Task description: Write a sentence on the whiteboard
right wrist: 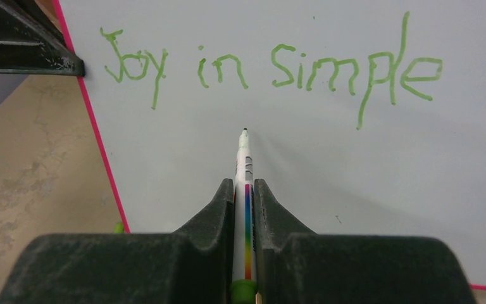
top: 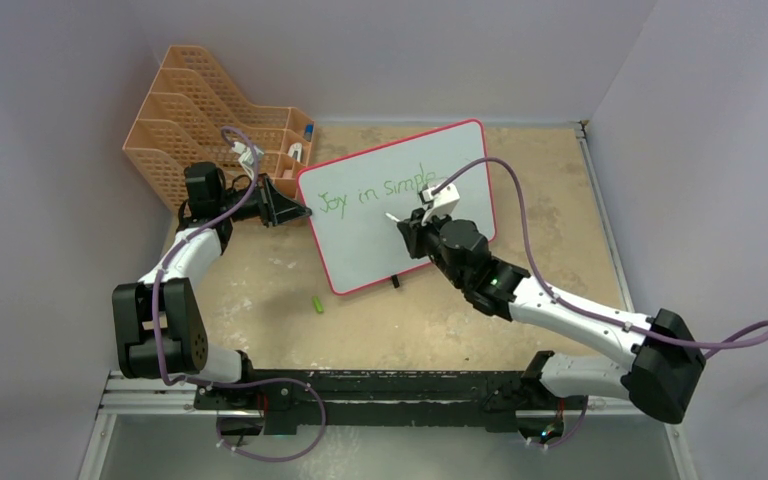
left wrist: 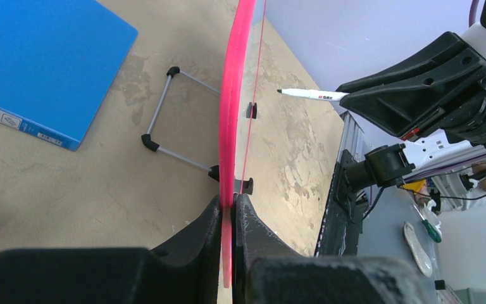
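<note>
The whiteboard [top: 380, 245] stands tilted on the table, pink-red frame around it. Green handwriting, the sentence [top: 380, 188], reads "Joy in simple" in one line [right wrist: 272, 66]. My left gripper [top: 298, 210] is shut on the board's left frame edge [left wrist: 234, 95], jaws pinching it [left wrist: 233, 206]. My right gripper [top: 410, 232] is shut on a white marker [right wrist: 245, 171] with a rainbow stripe. The marker's tip points at the bare board [right wrist: 354, 183] below the word "in". In the left wrist view the marker [left wrist: 310, 95] tip stands a small gap off the board face.
An orange file rack [top: 200, 110] stands at the back left. A green marker cap [top: 316, 303] lies on the table in front of the board. A blue folder [left wrist: 38, 63] lies behind the board, beside its wire stand [left wrist: 164, 120]. Walls close in both sides.
</note>
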`<action>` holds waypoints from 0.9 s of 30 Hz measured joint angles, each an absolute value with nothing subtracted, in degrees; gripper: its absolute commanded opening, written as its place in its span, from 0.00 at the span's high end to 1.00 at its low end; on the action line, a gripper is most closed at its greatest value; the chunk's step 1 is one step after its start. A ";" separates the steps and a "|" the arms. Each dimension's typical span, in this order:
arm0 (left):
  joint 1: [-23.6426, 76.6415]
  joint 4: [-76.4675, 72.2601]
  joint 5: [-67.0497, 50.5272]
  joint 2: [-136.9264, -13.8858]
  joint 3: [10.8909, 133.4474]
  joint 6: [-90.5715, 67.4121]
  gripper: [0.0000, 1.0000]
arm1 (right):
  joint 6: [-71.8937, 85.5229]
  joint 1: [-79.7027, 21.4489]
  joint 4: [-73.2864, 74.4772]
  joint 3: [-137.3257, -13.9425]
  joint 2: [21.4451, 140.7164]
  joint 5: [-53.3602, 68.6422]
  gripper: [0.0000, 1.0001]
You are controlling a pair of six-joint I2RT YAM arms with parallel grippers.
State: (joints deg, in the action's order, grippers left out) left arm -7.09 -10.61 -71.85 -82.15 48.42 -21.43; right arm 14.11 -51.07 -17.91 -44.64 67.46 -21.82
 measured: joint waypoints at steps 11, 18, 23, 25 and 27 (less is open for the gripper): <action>-7.09 -10.59 -71.77 -82.15 48.42 -21.43 1.00 | 14.09 -52.01 -19.86 -44.56 69.30 -21.23 1.00; -7.09 -10.59 -71.77 -82.15 48.42 -21.43 1.00 | 14.04 -52.21 -20.21 -44.51 70.94 -21.21 1.00; -7.09 -10.59 -71.77 -82.15 48.42 -21.43 1.00 | 14.02 -52.23 -20.29 -44.51 71.96 -21.26 1.00; -7.09 -10.59 -71.77 -82.15 48.42 -21.43 1.00 | 14.02 -52.23 -20.27 -44.51 72.01 -21.28 1.00; -7.09 -10.59 -71.77 -82.15 48.42 -21.43 1.00 | 14.00 -52.23 -20.40 -44.51 72.01 -21.30 1.00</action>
State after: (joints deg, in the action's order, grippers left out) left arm -7.09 -10.59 -71.77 -82.15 48.42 -21.43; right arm 14.00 -52.23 -20.40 -44.51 72.01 -21.30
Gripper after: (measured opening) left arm 0.057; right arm 0.118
